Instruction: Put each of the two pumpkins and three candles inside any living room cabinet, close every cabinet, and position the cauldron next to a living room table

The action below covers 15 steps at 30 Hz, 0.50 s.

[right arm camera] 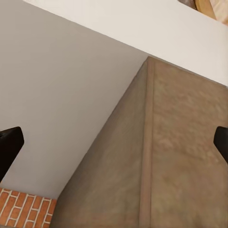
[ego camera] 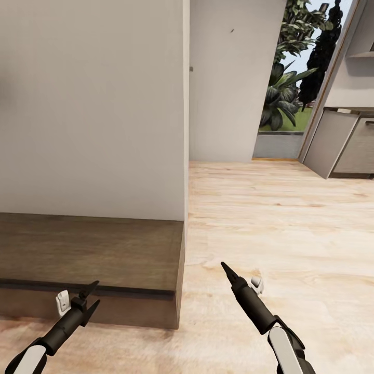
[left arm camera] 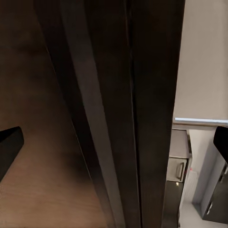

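The cabinet (ego camera: 88, 249), a long low dark brown wood unit, stands against the white wall at the lower left, and its front looks closed. My left gripper (ego camera: 97, 292) hovers open just in front of its front edge. In the left wrist view the dark wood cabinet (left arm camera: 95, 95) lies close between the spread fingertips (left arm camera: 9, 145). My right gripper (ego camera: 225, 266) hangs over the wood floor to the right of the cabinet's end, holding nothing. Its fingertips (right arm camera: 9, 142) stand wide apart in the right wrist view. The pumpkins, candles, cauldron and table are out of view.
A white wall corner (ego camera: 186, 130) rises behind the cabinet's right end. Light wood floor (ego camera: 280, 223) stretches right toward a doorway with plants (ego camera: 283, 88) and grey kitchen units (ego camera: 343, 145). The right wrist view looks at a brown wood panel (right arm camera: 180, 156) below a white wall.
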Available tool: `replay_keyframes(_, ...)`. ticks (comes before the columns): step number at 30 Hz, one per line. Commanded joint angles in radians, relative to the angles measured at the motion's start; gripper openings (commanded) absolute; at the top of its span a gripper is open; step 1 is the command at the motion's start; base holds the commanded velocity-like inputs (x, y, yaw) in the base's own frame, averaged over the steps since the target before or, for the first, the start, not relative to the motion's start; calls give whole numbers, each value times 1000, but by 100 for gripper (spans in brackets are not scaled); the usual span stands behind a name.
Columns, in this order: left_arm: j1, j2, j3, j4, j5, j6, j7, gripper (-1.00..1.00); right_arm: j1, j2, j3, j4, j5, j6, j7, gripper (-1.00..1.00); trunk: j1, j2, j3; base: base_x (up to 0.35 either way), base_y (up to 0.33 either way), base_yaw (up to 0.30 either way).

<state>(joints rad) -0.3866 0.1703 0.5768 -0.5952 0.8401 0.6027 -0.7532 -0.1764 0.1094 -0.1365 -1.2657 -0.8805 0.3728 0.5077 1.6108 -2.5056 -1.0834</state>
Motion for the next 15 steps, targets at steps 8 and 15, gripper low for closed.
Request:
replay_keyframes(8,4,0,0,0,1,-2,0,-100,0,1,0,0,0,0,0,100,0,0,0,0,0,0)
replay_keyframes(15,4,0,0,0,1,-1,0,-100,0,1,0,0,0,0,0,100,0,0,0,0,0,0)
